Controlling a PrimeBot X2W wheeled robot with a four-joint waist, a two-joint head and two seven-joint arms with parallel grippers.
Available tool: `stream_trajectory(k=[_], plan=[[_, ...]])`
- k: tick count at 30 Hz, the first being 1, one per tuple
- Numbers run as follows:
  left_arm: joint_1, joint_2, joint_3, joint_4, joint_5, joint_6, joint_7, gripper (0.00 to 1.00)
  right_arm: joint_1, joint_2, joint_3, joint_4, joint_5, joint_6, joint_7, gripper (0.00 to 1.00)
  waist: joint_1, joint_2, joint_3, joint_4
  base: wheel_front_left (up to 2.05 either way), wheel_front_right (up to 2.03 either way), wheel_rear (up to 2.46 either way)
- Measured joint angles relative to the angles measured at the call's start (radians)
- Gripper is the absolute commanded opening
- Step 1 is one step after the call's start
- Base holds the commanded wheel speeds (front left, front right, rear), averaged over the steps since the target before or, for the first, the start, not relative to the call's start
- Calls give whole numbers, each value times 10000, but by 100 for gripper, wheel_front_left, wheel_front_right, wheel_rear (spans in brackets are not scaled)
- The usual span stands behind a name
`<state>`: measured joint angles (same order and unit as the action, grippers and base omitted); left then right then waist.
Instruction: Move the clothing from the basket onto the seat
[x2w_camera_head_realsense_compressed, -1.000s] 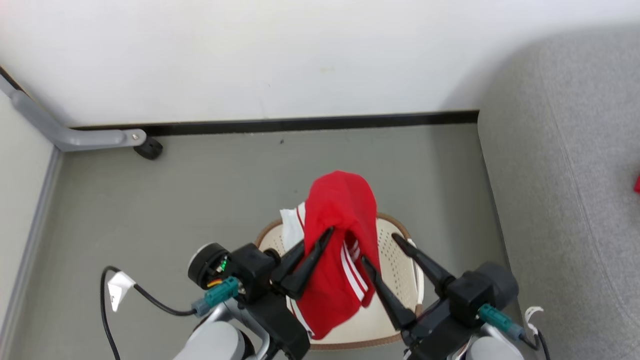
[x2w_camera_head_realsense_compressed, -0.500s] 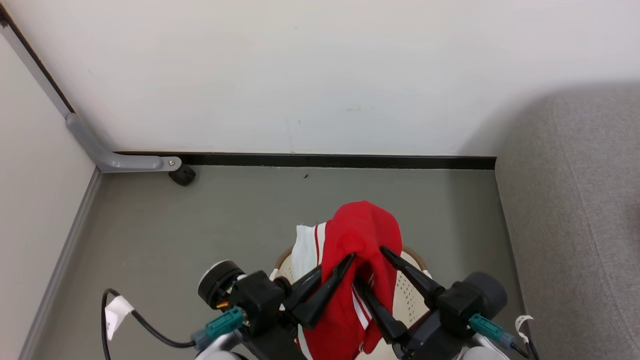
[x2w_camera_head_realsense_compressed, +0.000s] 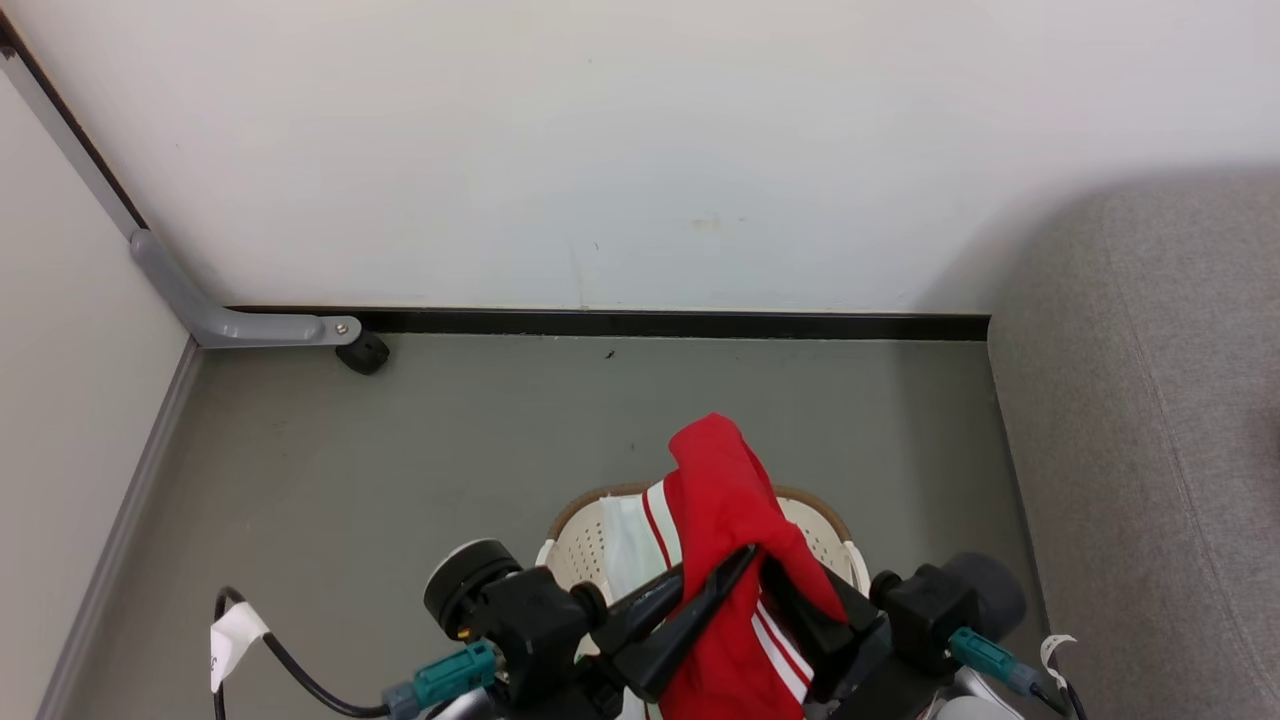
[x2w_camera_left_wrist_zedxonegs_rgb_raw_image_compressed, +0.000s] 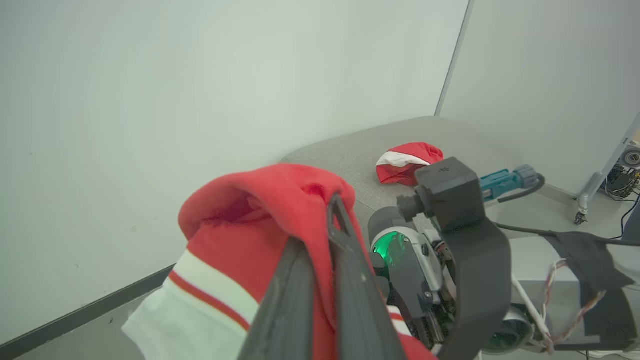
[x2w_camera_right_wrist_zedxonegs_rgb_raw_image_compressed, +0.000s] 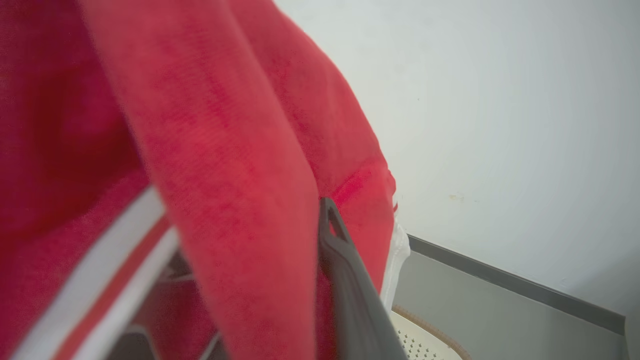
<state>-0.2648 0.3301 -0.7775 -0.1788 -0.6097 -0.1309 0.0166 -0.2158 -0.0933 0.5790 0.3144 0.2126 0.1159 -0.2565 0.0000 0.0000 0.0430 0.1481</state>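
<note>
Two red pieces in play here. One red striped garment (x2w_camera_head_realsense_compressed: 725, 480) is up in the air, bunched and hanging right over the laundry basket (x2w_camera_head_realsense_compressed: 585, 540). That basket sits on the grey floor (x2w_camera_head_realsense_compressed: 400, 480), not far from the white wall (x2w_camera_head_realsense_compressed: 600, 150).

The left gripper (x2w_camera_head_realsense_compressed: 722, 566) has its fingers pinched tight together on a fold of that garment. The left wrist view shows it nicely: red cloth humps over the tips, and a white panel with a red stripe hangs below.

The right gripper (x2w_camera_head_realsense_compressed: 805, 615) is tucked in under the same cloth from the other side. The right wrist view gives me one dark finger (x2w_camera_right_wrist_zedxonegs_rgb_raw_image_compressed: 345, 265) pressed against the fabric. The other is buried behind a red fold, but the gripper is nearly shut, not gaping.

The second red garment (x2w_camera_left_wrist_zedxonegs_rgb_raw_image_compressed: 407, 160), red with a white band, lies crumpled on the grey sofa seat (x2w_camera_head_realsense_compressed: 1150, 450), well apart from the basket. In the head view the seat is over to the basket's right.

Also, a black caster (x2w_camera_head_realsense_compressed: 364, 353) on a grey metal leg sits back by the baseboard, off to the left.
</note>
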Motion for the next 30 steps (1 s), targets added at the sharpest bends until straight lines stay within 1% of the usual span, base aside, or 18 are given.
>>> stream_trajectory(k=[6, 7, 8, 9, 10, 11, 12, 13, 17, 21, 27, 30], plan=[[30, 128, 176, -38, -155, 2, 184, 0, 10, -10, -44, -15, 324, 46, 0, 0, 0, 0, 16, -20, 0, 0, 0], [48, 150, 247, 6, -165, 21, 188, 7, 12, -13, -88, -38, 403, 46, 0, 0, 0, 0, 23, -27, 0, 0, 0], [85, 161, 320, 59, -209, 82, 205, 29, 14, -19, -136, -65, 456, 46, 0, 0, 0, 0, 31, -35, 0, 0, 0], [115, 182, 364, 138, -228, 127, 265, 39, 15, -27, -174, -82, 491, 46, 0, 0, 0, 0, 40, -44, 0, 0, 0], [148, 215, 399, 221, -234, 165, 272, 46, 18, -46, -203, -105, 533, 46, 0, 0, 0, 0, 49, -55, 0, 0, 0], [214, 242, 466, 297, -234, 190, 272, 69, 20, -63, -240, -125, 573, 46, 0, 0, 0, 0, 59, -69, 0, 0, 0], [214, 242, 466, 297, -234, 190, 272, 98, 20, -63, -240, -125, 573, 46, 0, 0, 0, 0, 59, -69, 0, 0, 0], [311, 295, 522, 339, -234, 274, 274, 100, 19, -82, -249, -155, 625, 46, 0, 0, 0, 0, 69, -89, 0, 0, 0], [540, 485, 660, 646, -307, 433, 297, 100, 14, -203, -387, -228, 834, 73, 0, 0, 2, 0, 133, -205, 0, 0, 0], [608, 646, 792, 838, -305, 433, 240, 100, 12, -360, -598, -303, 1053, 73, 0, 0, 1, 0, 198, -337, 0, 0, 0], [1074, 640, 685, 775, -293, 520, 13, 100, 12, -652, -1170, -552, 1239, 73, 2, 0, 1, 0, 317, -559, 0, 0, 0], [1117, 631, 669, 619, -119, 606, -148, 100, 11, -800, -1473, -702, 1250, 56, 2, 0, 1, 0, 384, -690, 0, 0, 0]])
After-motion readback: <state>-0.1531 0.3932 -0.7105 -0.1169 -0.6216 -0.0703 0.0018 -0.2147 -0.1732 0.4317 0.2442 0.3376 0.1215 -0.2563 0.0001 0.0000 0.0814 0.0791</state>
